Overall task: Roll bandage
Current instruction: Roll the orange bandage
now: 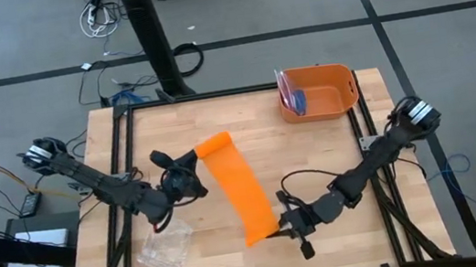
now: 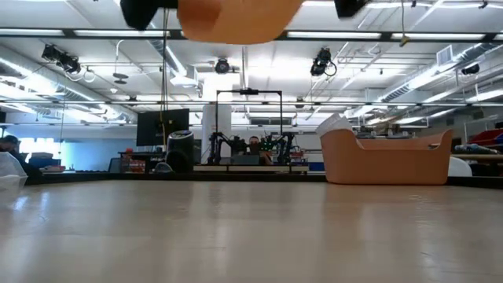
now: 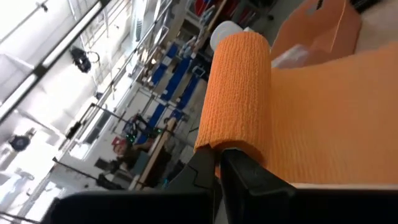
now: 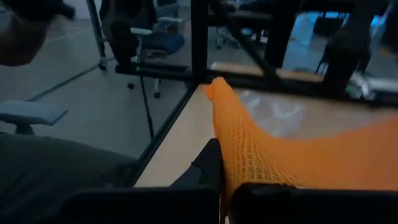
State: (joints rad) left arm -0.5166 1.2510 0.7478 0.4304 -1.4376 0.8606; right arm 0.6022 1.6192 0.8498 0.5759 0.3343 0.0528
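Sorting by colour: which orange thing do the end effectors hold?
The bandage, a soft strip held between left end effector and right end effector; the rigid bin sits untouched.

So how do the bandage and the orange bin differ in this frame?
The bandage is soft, ribbed cloth, a long flat strip with a roll started at one end; the bin is a rigid, open-topped box. The bandage is stretched between the left gripper and the right gripper, while the bin stands untouched at the table's far right corner. The bandage holds nothing; the bin has items inside. Both are orange.
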